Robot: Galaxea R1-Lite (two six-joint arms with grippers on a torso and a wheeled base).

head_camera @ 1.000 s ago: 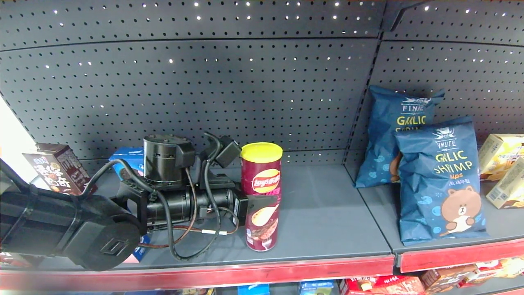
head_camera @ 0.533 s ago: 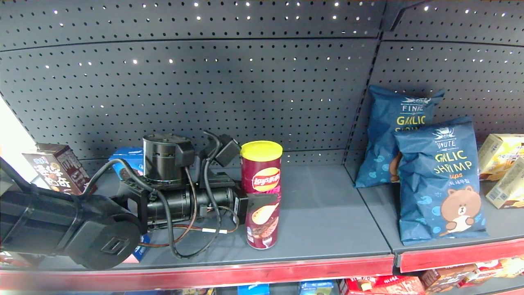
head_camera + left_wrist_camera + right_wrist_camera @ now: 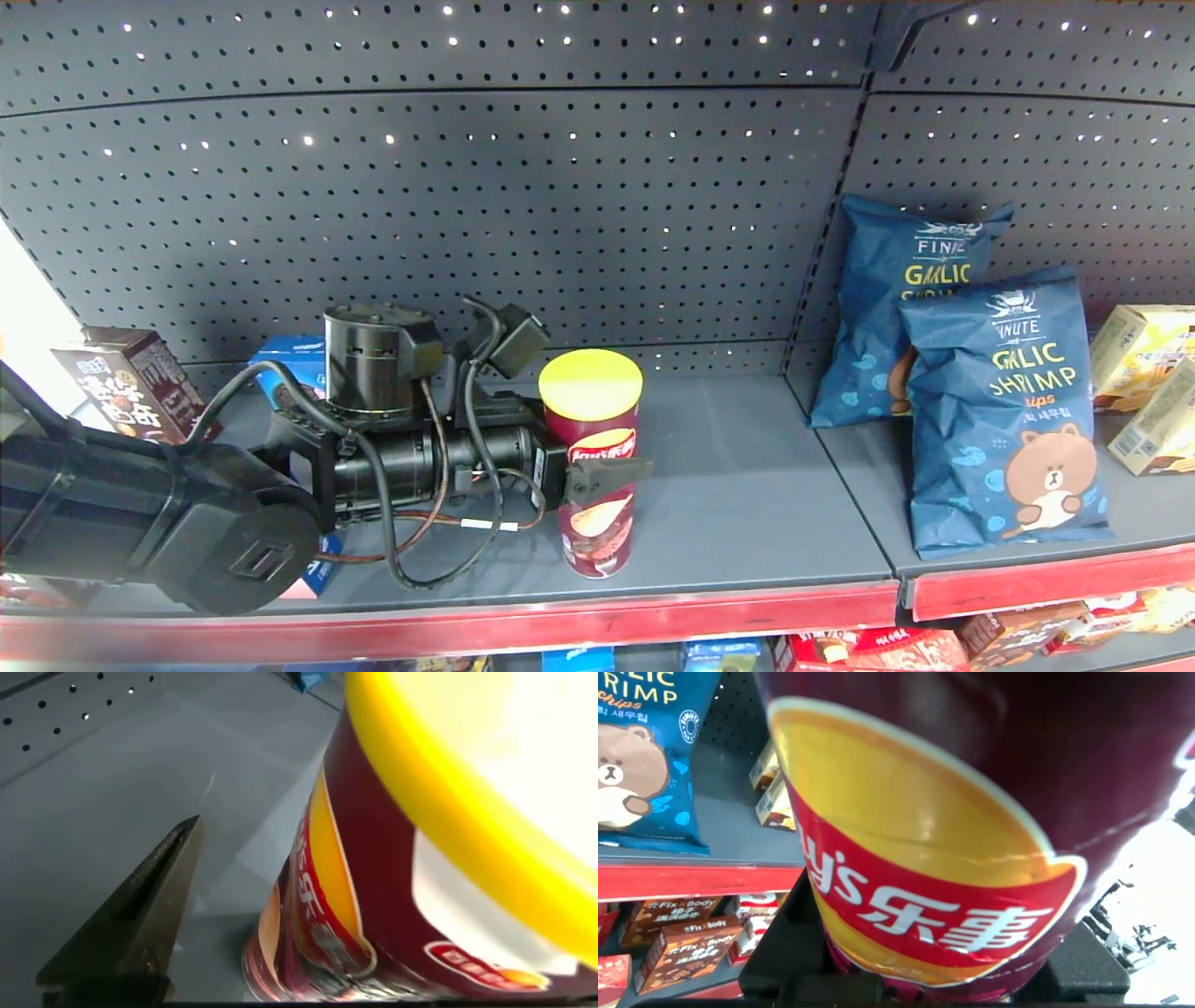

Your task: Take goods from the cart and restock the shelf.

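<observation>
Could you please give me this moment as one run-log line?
step: restock shelf | left tool: open, around chip can | chip can: tilted, base on shelf

Past the fingertips of the left gripper [image 3: 599, 474], the shelf [image 3: 738, 495] lies bare as far as the blue bags [image 3: 1004, 411], which close off that end. A tilted can [image 3: 591, 415] stands right at the open jaws, with a gap to one finger [image 3: 140, 924]. Behind the gripper there is room up to the pegboard [image 3: 560, 215]. Back along the arm, a blue box [image 3: 289, 355] and a brown carton [image 3: 131, 383] crowd the shelf. In front runs a red lip [image 3: 653, 611].
</observation>
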